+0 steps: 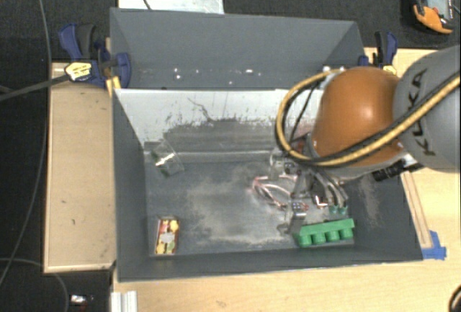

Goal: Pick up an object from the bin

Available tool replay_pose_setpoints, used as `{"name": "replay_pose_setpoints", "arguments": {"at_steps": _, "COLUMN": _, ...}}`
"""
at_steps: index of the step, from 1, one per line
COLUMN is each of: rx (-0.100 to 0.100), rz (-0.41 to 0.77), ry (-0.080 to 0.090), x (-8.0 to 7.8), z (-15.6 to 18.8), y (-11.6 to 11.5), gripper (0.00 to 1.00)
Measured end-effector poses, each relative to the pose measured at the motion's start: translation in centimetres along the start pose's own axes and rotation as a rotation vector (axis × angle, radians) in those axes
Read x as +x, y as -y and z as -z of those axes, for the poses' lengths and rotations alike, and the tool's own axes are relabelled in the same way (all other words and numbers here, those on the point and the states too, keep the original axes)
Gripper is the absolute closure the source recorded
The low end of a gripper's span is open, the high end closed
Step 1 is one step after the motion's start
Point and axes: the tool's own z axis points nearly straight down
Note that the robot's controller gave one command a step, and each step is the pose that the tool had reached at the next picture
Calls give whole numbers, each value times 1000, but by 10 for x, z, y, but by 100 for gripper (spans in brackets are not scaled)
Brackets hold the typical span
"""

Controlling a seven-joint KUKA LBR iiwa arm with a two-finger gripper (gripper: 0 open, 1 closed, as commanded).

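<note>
My gripper (pixel 294 202) hangs low over the right half of the bin floor, under the arm's orange cover. A green toy brick (pixel 325 233) with studs on top lies just below and to the right of it, near the bin's front wall. The gripper's lower end is right at the brick's upper left corner; whether they touch I cannot tell.
A small yellow and red packet (pixel 166 236) lies in the front left corner of the bin. A small grey clear piece (pixel 167 161) rests at the left, near the back wall. The arm comes in from the right over the bin's rim.
</note>
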Motion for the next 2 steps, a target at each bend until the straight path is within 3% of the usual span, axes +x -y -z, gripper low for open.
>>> {"name": "replay_pose_setpoints", "arguments": {"at_steps": 1, "rx": 0, "rz": -3, "ry": 8, "x": -2, "z": 3, "y": 0, "gripper": 0}}
{"name": "replay_pose_setpoints", "arguments": {"at_steps": 2, "rx": 1, "rz": 173, "ry": 14, "x": -62, "z": -98, "y": 73, "gripper": 0}}
